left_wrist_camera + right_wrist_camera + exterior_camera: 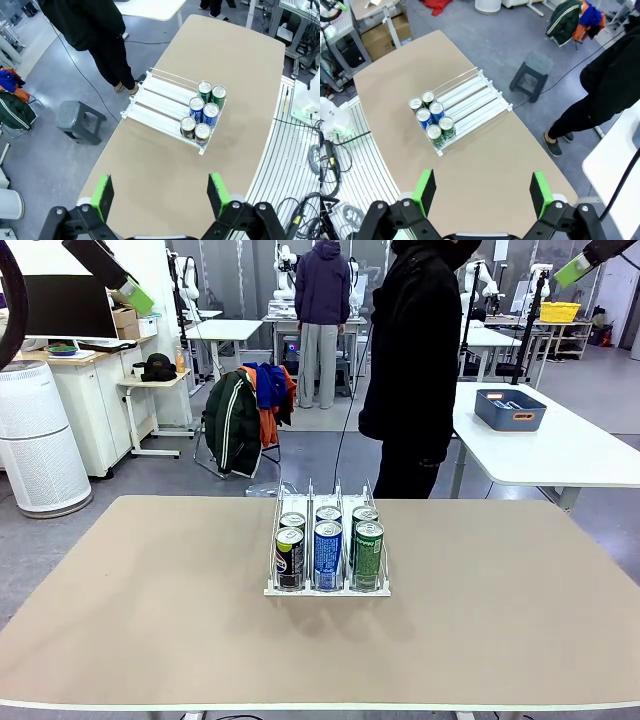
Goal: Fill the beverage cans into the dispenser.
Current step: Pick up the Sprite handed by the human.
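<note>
Left gripper (160,185) and right gripper (482,186) gape empty; dispenser's (327,591) front beverage cans (328,556) half-hide the rear three.

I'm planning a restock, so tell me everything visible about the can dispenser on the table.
The clear-and-white dispenser with thin wire rails stands mid-table on the tan tabletop. Its three lanes each hold two upright cans at the robot-side end: dark, blue-and-white, green. The far lane stretches are bare. Nothing else touches it.

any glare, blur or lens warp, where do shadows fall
Front view: sharp, evenly lit, faint table shadow in front of the dispenser. Left wrist view: wide-angle bowing of table edges, beverage cans crisp. Right wrist view: same bowing, no glare.
</note>
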Controlling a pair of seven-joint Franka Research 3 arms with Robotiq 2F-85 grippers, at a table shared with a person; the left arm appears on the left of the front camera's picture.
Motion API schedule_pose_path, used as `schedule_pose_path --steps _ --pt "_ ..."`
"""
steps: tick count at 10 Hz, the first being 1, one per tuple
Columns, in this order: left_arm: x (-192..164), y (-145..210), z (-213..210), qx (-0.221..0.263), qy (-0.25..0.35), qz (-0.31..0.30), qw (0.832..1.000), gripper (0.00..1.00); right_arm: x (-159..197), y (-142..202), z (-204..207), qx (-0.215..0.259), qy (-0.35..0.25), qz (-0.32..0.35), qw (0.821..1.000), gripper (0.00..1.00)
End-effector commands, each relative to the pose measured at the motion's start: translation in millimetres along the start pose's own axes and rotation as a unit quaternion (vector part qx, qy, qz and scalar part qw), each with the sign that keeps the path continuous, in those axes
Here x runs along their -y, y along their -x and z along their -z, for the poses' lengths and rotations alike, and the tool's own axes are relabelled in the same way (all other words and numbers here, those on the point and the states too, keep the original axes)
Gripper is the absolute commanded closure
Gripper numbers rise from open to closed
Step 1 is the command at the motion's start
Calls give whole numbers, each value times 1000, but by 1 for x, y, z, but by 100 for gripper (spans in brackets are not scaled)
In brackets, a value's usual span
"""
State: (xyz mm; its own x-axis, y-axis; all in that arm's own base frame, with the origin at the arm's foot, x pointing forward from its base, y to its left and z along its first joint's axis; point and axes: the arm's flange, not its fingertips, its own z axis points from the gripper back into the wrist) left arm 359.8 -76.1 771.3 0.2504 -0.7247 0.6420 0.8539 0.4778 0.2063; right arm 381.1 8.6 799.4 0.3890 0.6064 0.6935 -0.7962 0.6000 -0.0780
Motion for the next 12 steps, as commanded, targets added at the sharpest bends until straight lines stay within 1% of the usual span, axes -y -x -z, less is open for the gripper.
schedule_pose_path --steps 1,2,3,4,5,9,10,12 --pt "-3 1 -7 19 -3 -11 1000 0 -1 5 -17 -12 33 5 999 0" --pt "-4 -2 -11 29 -8 -11 999 0 2 6 -21 -9 41 8 999 0" --pt "-6 -4 -13 46 -5 -13 999 0 4 8 -22 3 42 16 999 0" --pt "-7 -3 -10 49 -8 -11 999 0 6 11 -18 4 33 10 999 0" --pt "-4 -3 -13 21 -9 -6 1000 0 3 6 -26 2 32 0 999 0" --pt "-5 -5 -13 28 -10 -6 1000 0 3 6 -26 2 32 0 999 0" --pt "-5 -8 -14 33 0 -22 999 0 5 7 -26 3 32 2 999 0" --pt "-3 -15 -15 52 41 -42 997 0 3 7 -28 -2 23 11 1000 0"
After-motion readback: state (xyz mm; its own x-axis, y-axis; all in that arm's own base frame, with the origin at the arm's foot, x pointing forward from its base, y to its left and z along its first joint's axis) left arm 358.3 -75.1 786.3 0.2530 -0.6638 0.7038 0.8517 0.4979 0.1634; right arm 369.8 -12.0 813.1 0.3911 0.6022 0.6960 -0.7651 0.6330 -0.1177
